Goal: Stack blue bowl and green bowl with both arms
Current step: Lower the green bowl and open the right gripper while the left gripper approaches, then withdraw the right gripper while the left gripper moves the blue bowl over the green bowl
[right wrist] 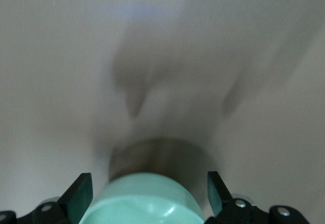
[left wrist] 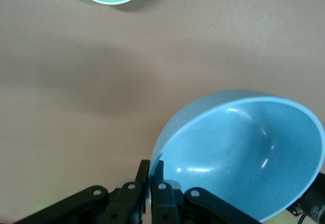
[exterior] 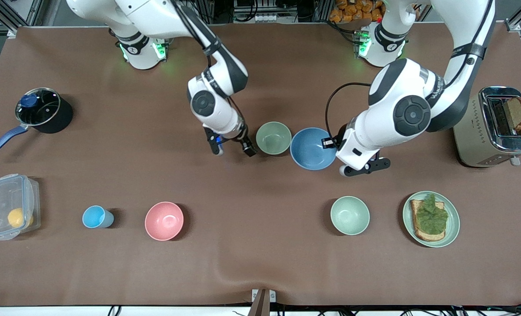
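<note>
The left gripper point(left wrist: 151, 186) pinches the blue bowl's point(exterior: 311, 148) rim — tilted, lifted. The right gripper point(exterior: 232, 148) hangs wide open, empty, beside the green bowl point(exterior: 273, 138).

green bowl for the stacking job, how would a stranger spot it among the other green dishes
Start at the blue bowl mid-table, gripped at its rim by the left gripper. The green bowl sits right beside it, next to the open right gripper. It is duller and farther from the camera than the paler bowl.
</note>
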Available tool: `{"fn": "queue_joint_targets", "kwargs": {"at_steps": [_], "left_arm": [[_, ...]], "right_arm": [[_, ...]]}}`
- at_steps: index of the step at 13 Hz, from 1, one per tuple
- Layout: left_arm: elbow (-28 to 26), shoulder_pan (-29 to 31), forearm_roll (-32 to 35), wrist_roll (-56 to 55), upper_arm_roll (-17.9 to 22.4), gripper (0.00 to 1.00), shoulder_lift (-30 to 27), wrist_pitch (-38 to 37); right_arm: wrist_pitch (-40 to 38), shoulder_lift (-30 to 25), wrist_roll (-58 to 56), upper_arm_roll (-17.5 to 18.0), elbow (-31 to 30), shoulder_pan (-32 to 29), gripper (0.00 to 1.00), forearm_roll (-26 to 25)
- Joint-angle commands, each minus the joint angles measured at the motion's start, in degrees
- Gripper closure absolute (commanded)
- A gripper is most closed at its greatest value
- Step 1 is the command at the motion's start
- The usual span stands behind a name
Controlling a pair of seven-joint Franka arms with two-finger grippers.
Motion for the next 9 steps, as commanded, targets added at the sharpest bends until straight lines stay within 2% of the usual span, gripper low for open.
{"fn": "queue_joint_targets", "kwargs": {"at_steps": [1, 3, 5, 7, 9], "left_arm": [[1.0, -1.2, -1.5, -1.5, 0.3, 1.00, -0.3, -0.7], [0.1, -2.8, -0.9, -2.1, 0.4, 1.00, 0.6, -0.7], [-0.6, -3.4, -0.8, -2.4, 0.4, 1.00, 2.1, -0.2], [-3.1, -3.3, -0.8, -2.4, 0.4, 1.00, 2.2, 1.6], [-5.3, -3.5, -0.8, -2.4, 0.3, 1.00, 2.2, 3.4]], "right_arm": [[-0.1, 1.7, 0.9, 0.8, 0.4, -2.1, 0.00, 3.7], [0.9, 3.3, 0.3, 0.8, 0.4, -2.2, 0.00, 7.9], [4.4, 4.7, 0.3, 1.0, 0.3, -1.6, 0.00, 9.9], [4.7, 4.9, 0.3, 1.0, 0.4, -1.4, 0.00, 13.4], [5.5, 5.4, -0.1, 1.1, 0.3, -1.3, 0.00, 14.7]]}}
